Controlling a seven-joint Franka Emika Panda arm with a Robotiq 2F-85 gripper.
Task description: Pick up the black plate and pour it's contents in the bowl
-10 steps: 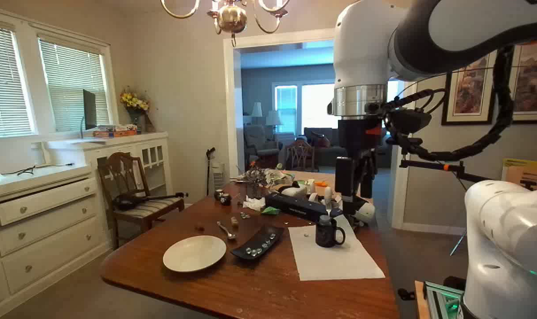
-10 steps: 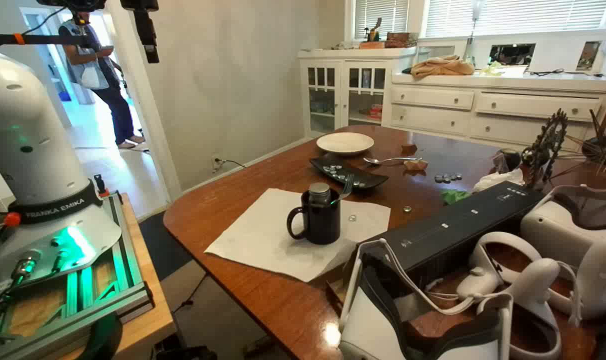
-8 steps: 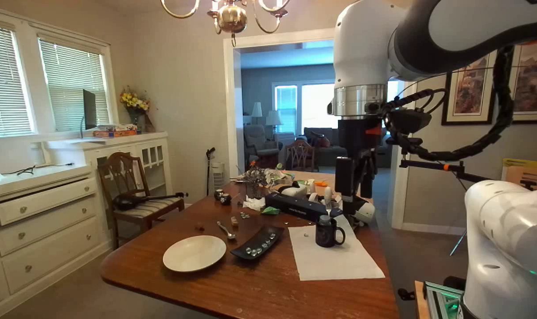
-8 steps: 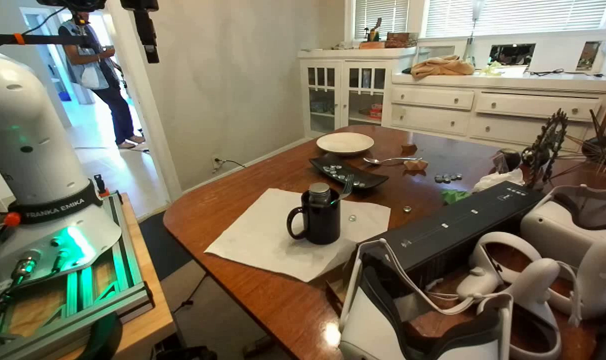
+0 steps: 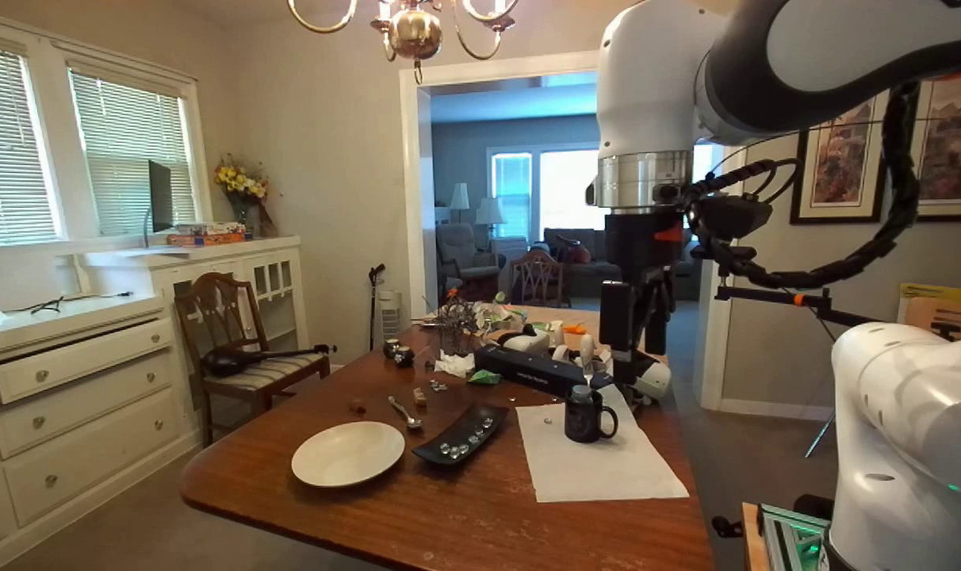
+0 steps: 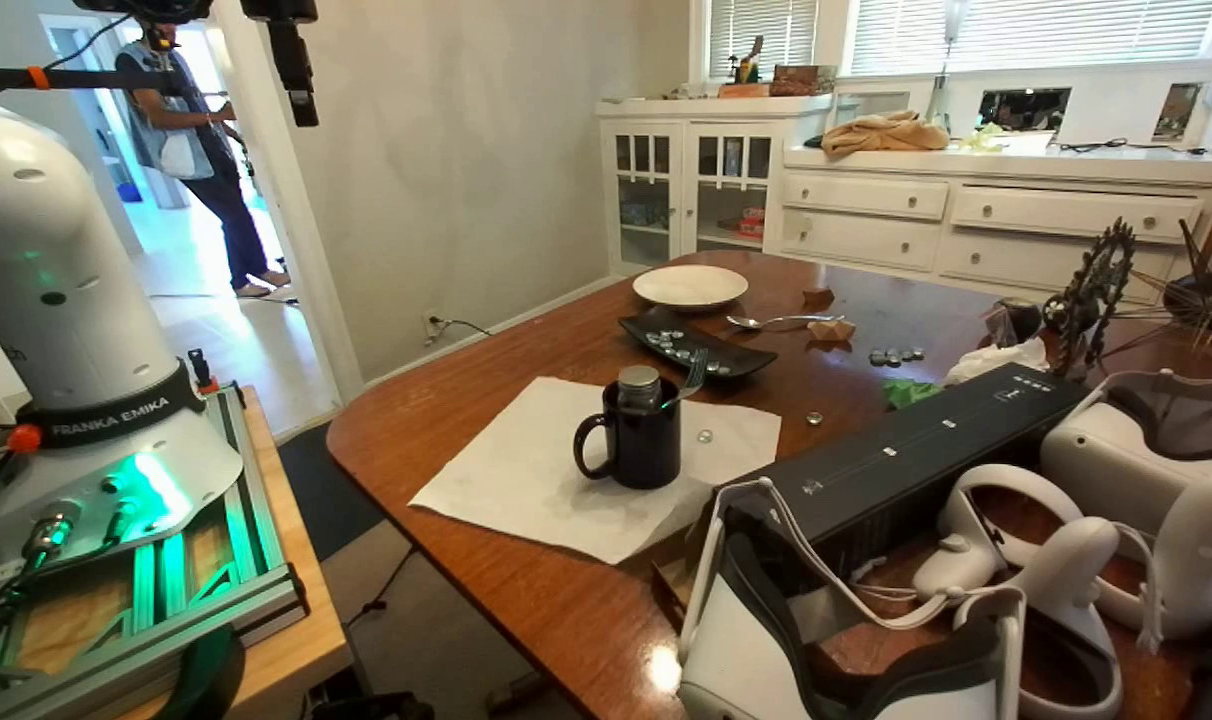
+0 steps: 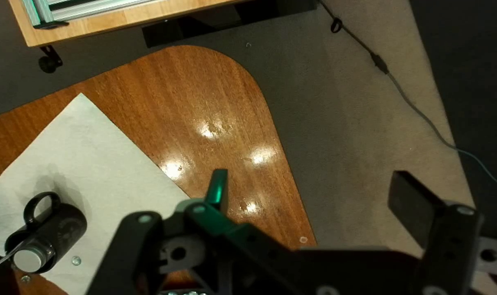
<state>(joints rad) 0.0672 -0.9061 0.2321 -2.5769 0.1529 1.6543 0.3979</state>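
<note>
The brown polished wooden table [image 5: 449,519] carries all that the task needs. At the end of the white robot arm [image 5: 643,87], the black two-finger gripper [image 7: 314,196] hangs in the air, its fingers very wide from each other and nothing between them.

On the table lies the round shallow white dish [image 5: 348,454], which I take as the bowl; it looks wide enough for a pour.

Just beside this dish, as it seems not touching, lies the oblong smooth black tray [image 6: 752,357], its short ends curved upward, well apart from the gripper. I judge it stiff and rather light, but I cannot tell if it is ceramic, wood or plastic, so it should be handled as fragile. Its smooth face may be slippery. The better place to take hold is probably the raised short end farther from the dish, one finger above and one below, because some room under it is likely. With such a hold the loaded end could sink, therefore the grip should be firm and deep.

The smallest are the clear rounded glass-like pieces [image 5: 474,439] in the tray, more toward the dish end. They will probably slide at the first tilt, so keep the tray level until it is above the dish.
</note>
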